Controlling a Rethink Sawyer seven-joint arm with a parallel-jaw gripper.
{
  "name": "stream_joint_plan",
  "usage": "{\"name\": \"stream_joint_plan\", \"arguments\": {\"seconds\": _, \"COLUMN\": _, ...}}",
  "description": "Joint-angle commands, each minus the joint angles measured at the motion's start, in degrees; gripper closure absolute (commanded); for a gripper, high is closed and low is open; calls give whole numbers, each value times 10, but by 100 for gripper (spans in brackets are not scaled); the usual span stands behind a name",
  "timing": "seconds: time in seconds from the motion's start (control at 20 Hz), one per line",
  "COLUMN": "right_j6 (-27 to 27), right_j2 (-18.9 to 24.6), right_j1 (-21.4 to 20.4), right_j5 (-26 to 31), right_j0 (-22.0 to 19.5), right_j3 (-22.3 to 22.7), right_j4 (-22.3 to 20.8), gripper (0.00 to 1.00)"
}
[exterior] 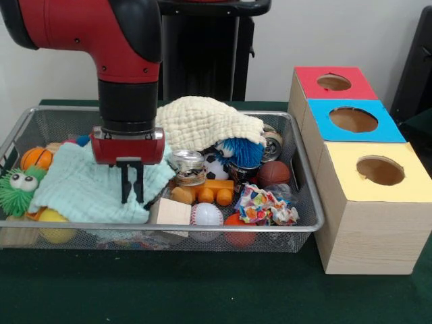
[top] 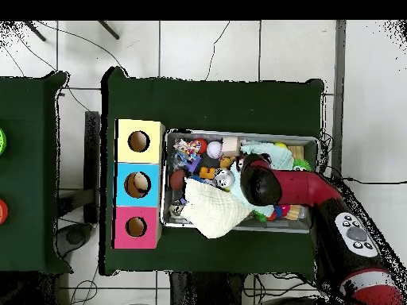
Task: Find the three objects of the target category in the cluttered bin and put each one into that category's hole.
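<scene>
- Nearest the front camera: green counter (exterior: 169, 290), then the front rim of the bin (exterior: 202, 228), a shallow wire-mesh basket packed with clutter.
- Just behind that rim, left to right: a yellow ball (exterior: 52, 223), a pale wooden block (exterior: 174, 212), a baseball (exterior: 206, 214), an orange ball (exterior: 237, 223), a crumpled multicoloured rag (exterior: 260, 206).
- End effector (exterior: 132, 182): two black fingers pointing straight down, a narrow gap between them, the light-blue cloth held between them. Tips sit in the right edge of the light-blue cloth (exterior: 81, 185), close to the wooden block.
- Middle of the bin: orange toy with wheels (exterior: 206, 192), a clear, creased bottle (exterior: 187, 165) with a brownish band, lying just right of the end effector. It looks like one of the three objects. A second clear shape (exterior: 282, 192) near the rag may be another; too unclear to be sure.
- Further back: blue spiky toy (exterior: 241, 152), metal can (exterior: 272, 144), brown ball (exterior: 273, 173), and a cream cloth (exterior: 206, 121) heaped over the back centre.
- Far left: green googly-eyed toy (exterior: 17, 189), small basketball (exterior: 36, 158).
- Right of the bin: three boxes; the hole (exterior: 353, 119) in the blue-topped middle one is the target. Overhead, something pale seems to lie inside the blue box's hole (top: 140, 183).
- Step in hand, as I judge it: grasping the light-blue cloth to lift it away.
- To do it well: keep the fingers shut on the light-blue cloth, lift it away, avoid snagging the orange toy.
- If bottles stay hidden, lift the cream cloth aside next; it may cover the rest.
</scene>
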Motion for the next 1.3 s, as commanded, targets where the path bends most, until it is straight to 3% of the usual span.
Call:
{"name": "stream_joint_plan", "arguments": {"seconds": 0.05, "right_j6": 19, "right_j2": 2, "right_j1": -67, "right_j5": 64, "right_j0": -24, "right_j3": 123, "right_j4": 1, "gripper": 100}}
{"name": "stream_joint_plan", "arguments": {"seconds": 0.65, "right_j6": 13, "right_j2": 31, "right_j1": -202, "right_j5": 98, "right_j0": -65, "right_j3": 235, "right_j4": 48, "gripper": 100}}
{"name": "stream_joint_plan", "arguments": {"seconds": 0.9, "right_j6": -13, "right_j2": 62, "right_j1": -261, "right_j5": 119, "right_j0": -104, "right_j3": 277, "right_j4": 77, "gripper": 100}}
{"name": "stream_joint_plan", "arguments": {"seconds": 1.15, "right_j6": -33, "right_j2": 86, "right_j1": -346, "right_j5": 134, "right_j0": -137, "right_j3": 325, "right_j4": 116, "gripper": 100}}
{"name": "stream_joint_plan", "arguments": {"seconds": 1.3, "right_j6": -44, "right_j2": 100, "right_j1": -370, "right_j5": 146, "right_j0": -153, "right_j3": 338, "right_j4": 136, "gripper": 100}}
